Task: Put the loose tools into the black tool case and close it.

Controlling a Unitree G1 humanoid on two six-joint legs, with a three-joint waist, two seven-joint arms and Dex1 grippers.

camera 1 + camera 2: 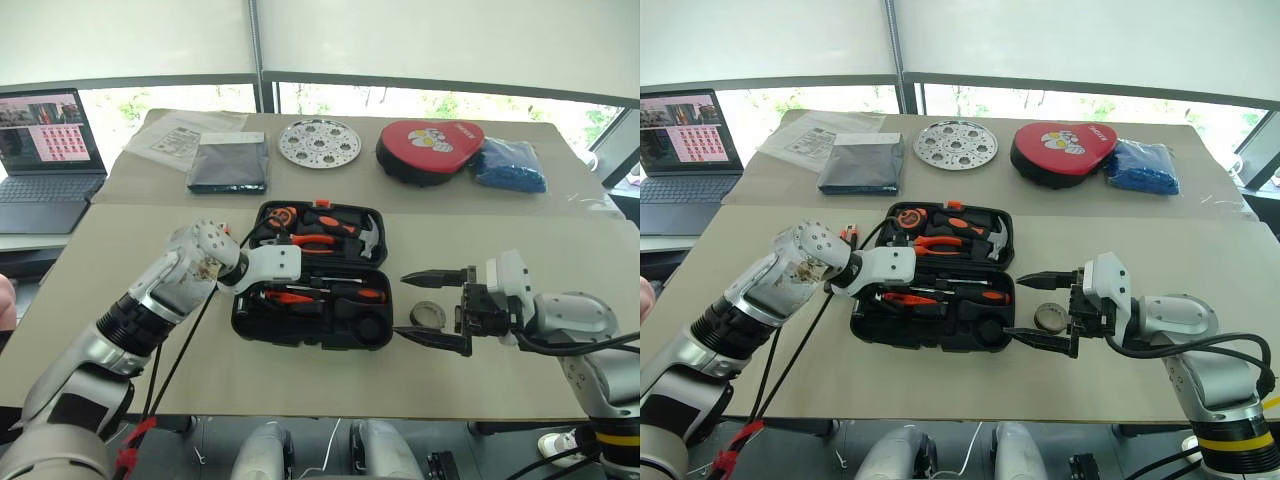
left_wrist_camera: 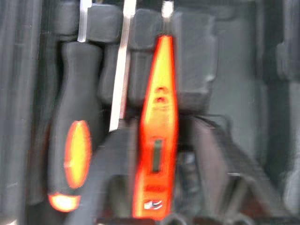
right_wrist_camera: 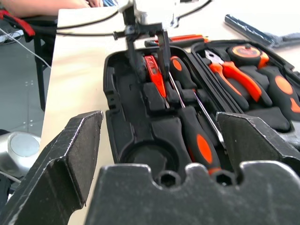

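Nearest the table's front edge, the right gripper (image 1: 436, 307) hovers level with its two black fingers spread wide and empty, pointing toward the right end of the black tool case (image 1: 310, 275). Between those fingers, on the tabletop just beside the case, lies the small dark tape roll (image 1: 428, 315), not touched by either finger. The case lies open near the middle of the table (image 1: 120, 300). The left gripper (image 3: 146, 49) reaches down into the case's front half, its fingers parted on either side of the slim orange tester screwdriver (image 2: 157, 136), which lies in its slot beside an orange-black handled screwdriver (image 2: 75, 140); I cannot tell whether they still touch it.
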